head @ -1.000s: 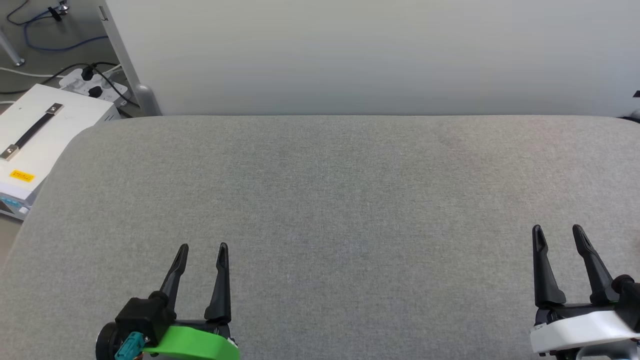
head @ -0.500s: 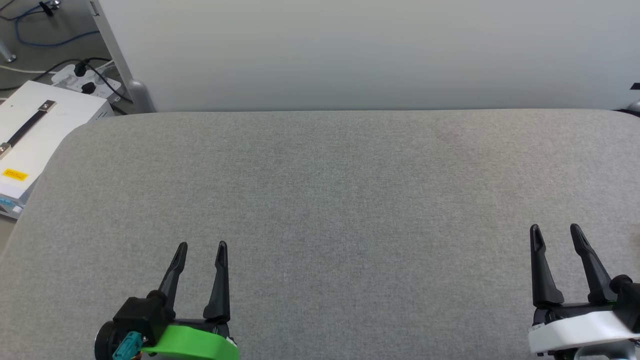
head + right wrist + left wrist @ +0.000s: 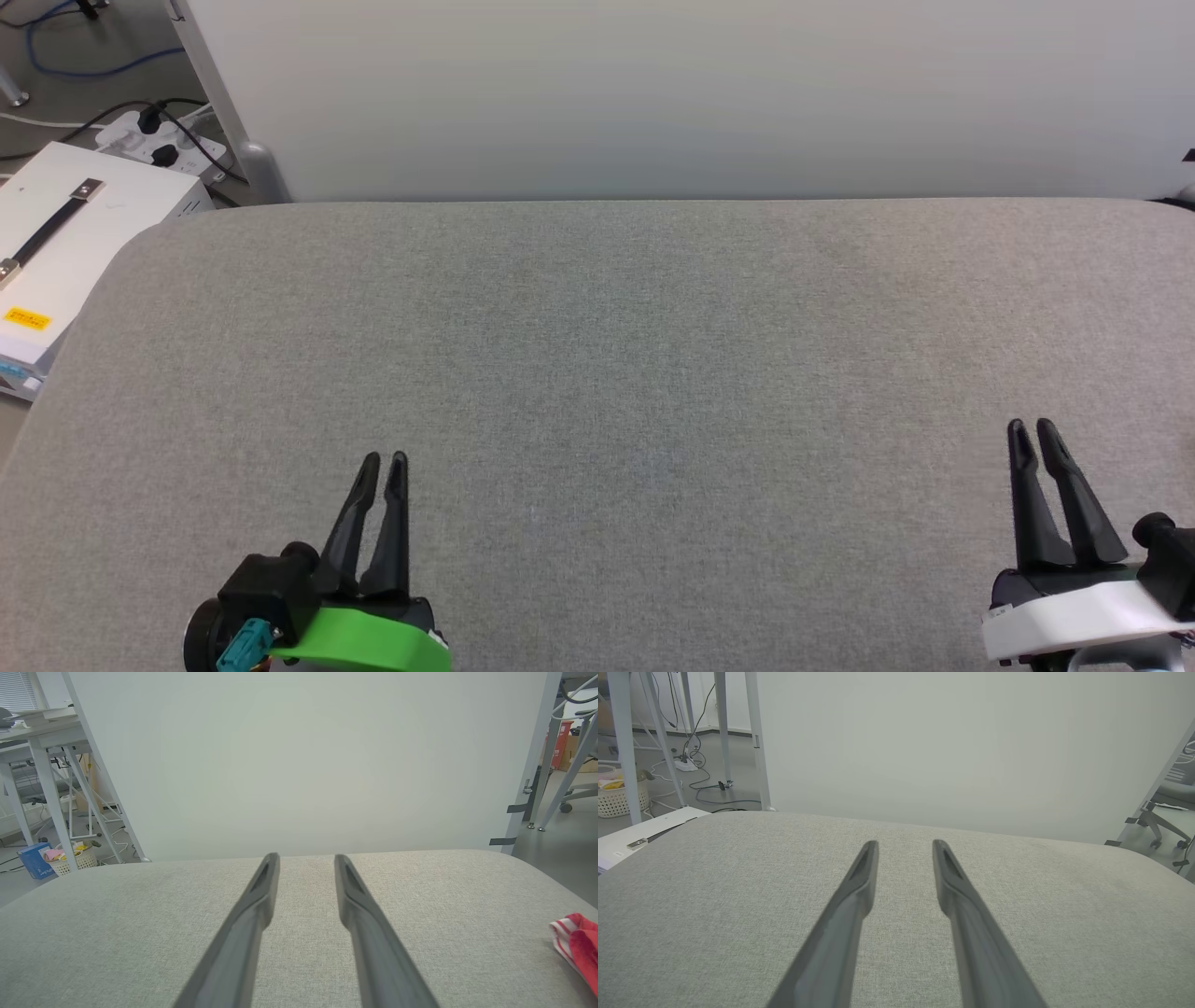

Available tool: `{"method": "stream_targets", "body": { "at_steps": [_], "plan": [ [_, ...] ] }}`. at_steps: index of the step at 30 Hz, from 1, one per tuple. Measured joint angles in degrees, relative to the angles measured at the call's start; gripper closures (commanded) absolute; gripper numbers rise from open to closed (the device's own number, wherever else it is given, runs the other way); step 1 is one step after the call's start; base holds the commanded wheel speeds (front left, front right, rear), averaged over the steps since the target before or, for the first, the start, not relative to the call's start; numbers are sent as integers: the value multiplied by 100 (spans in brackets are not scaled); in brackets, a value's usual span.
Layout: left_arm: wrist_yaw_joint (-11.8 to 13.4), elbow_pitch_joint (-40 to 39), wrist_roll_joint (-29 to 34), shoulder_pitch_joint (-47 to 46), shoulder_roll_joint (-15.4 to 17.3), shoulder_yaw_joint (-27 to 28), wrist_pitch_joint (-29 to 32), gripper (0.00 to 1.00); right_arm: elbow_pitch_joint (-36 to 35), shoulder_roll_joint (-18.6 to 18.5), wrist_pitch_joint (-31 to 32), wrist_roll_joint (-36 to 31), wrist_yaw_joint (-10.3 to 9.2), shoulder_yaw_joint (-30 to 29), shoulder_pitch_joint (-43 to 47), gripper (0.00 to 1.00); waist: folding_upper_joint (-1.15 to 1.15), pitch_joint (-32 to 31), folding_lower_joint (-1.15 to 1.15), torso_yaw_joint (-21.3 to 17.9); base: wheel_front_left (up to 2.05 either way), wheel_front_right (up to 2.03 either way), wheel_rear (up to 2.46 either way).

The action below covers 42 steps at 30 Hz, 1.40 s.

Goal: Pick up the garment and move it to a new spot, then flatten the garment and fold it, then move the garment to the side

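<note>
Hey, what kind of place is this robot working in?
Probably a robotics lab or workshop. A grey padded table stands against a white partition board, a power strip with plugs in it lies beside them, and a metal-framed desk stands off to one side.

Red garment point(image 3: 580, 946) with striped trim lies bunched.

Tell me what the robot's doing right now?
It isn't holding anything. The left gripper and right gripper hover over the grey table, each with its fingers close together and a slim gap between them. The shirt, red with striped trim, lies bunched on the table off to the right gripper's right, set aside. The work on it is done.
</note>
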Motion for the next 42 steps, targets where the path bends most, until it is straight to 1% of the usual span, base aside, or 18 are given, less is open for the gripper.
{"method": "stream_targets", "body": {
  "at_steps": [20,42],
  "plan": [
    [63,3,107,-10,0,24,202,100,25,24,201,-146,0,32,-7,100,0,-17,0,-4,0,0,0],
    [202,-5,357,-38,0,85,456,100,85,81,436,-388,0,74,-81,100,0,-38,0,-8,0,0,0]
  ]
}}
